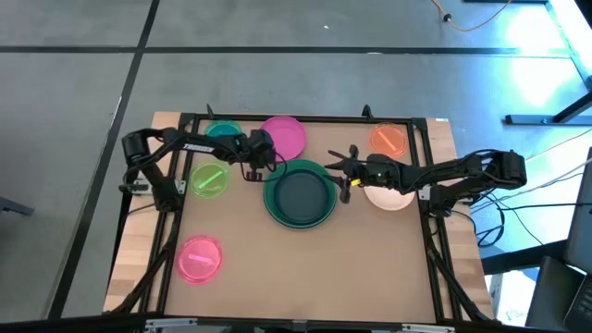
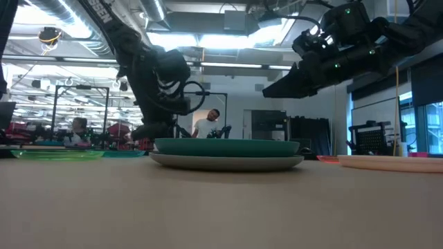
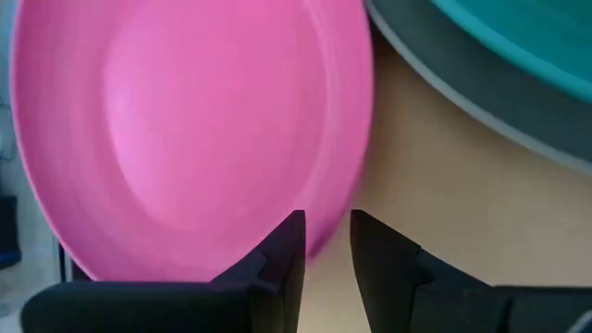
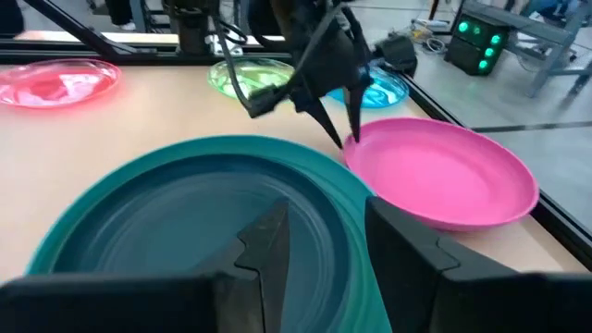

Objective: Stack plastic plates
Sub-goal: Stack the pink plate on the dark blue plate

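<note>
Left gripper (image 1: 269,159) at the magenta plate (image 1: 285,135)

Fingers slightly parted astride its near rim (teal stack (image 1: 300,196) just right); right gripper (image 1: 344,173), open, hovers beside that stack.

We see a pale, matt wooden table top (image 1: 305,268), a smooth, softly glossy magenta plastic plate (image 3: 185,129), translucent shiny small green (image 1: 210,179) and pink (image 1: 199,257) plates, and matt black gripper fingers (image 3: 277,264).

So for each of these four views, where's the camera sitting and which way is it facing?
High: overhead, straight down; both arms, left gripper, right gripper.
Low: table height, level across; teal-green plate, arms above.
Left wrist: past its fingers at the magenta plate.
Right wrist: over the teal-green plate toward the left gripper.
All show the teal-green plate.
</note>
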Tool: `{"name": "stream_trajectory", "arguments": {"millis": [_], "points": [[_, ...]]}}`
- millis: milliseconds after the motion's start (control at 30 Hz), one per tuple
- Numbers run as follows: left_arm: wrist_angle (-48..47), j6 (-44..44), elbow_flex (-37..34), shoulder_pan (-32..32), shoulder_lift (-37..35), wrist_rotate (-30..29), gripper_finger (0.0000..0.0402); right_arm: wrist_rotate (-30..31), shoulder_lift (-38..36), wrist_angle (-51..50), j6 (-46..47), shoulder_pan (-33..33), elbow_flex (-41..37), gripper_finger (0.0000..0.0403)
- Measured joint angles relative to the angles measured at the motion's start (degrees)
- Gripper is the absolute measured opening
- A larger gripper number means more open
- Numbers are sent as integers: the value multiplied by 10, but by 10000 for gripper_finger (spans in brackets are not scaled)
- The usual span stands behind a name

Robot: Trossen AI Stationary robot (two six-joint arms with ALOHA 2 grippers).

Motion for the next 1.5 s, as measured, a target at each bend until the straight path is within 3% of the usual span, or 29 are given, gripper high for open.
{"name": "stream_trajectory", "arguments": {"millis": [167,367,667,767,933,1233,1500], "points": [[49,8,0,0,35,5,82,0,0,3,0,0,0,134],[45,12,2,-3,48,-3,80,0,0,2,0,0,0,134],[44,8,3,-13,45,-28,12,1,0,2,0,0,0,134],[42,8,3,-23,45,-49,8,1,0,2,0,0,0,134],[31,7,2,-47,33,-84,15,0,0,2,1,0,0,134],[28,-17,3,-103,-26,-98,17,-23,0,21,34,0,0,134],[47,-59,3,-187,-68,-98,17,-110,-9,83,65,1,0,134]]}}
